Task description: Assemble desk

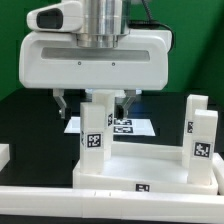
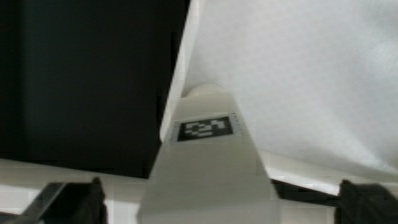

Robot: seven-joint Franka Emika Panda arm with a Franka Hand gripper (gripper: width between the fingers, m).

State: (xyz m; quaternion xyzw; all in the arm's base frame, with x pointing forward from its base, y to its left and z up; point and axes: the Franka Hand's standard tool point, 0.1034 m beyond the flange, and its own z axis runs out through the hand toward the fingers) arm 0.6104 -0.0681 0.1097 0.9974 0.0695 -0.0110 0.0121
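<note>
The gripper (image 1: pixel 96 107) hangs with its jaws spread wide, one finger on either side of an upright leg (image 1: pixel 95 127), not pinching it. That leg stands on the desk top (image 1: pixel 130 170) (a white rimmed tray) at about nine o'clock. A second leg (image 1: pixel 197 132) stands at three o'clock. The marker board (image 1: pixel 135 127) lies behind, at twelve, on the black table (image 1: pixel 25 120).

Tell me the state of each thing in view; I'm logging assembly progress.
White rimmed plastic desk top: lying flat on the table.
Left white square-section leg block: upright on the top, between the gripper's fingers, not clamped.
Right white square-section leg block: upright at the top's corner.
Gripper: open, straddling the left leg.
Marker board: flat behind.
</note>
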